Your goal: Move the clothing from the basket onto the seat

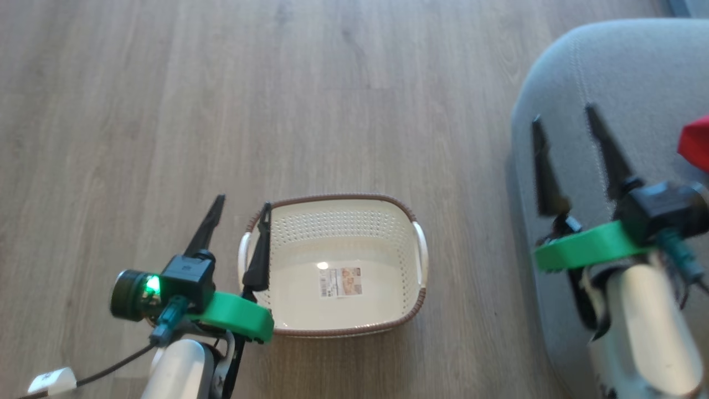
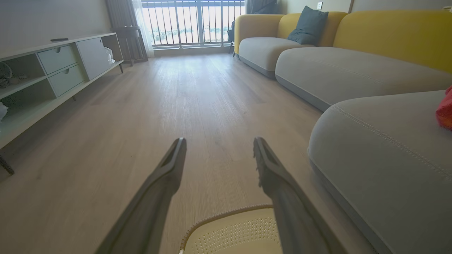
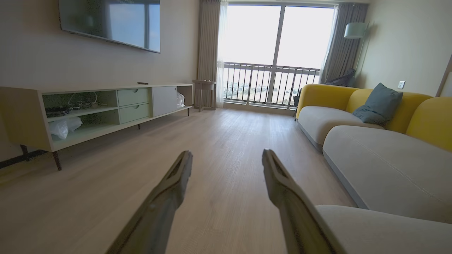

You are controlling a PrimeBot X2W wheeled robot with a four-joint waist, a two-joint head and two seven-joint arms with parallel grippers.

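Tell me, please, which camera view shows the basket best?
The head view: the basket appears from above, almost whole, empty, with its label. The left wrist view gives a piece of rim and perforated wall at its bottom edge. The right wrist view looks across the room.

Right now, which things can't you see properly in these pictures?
Clothing: head view, cut by the right edge; one garment or two, cannot tell.
Label in the basket: head view, print too small, glare on it.
Shelf clutter: right wrist view, too small to name.
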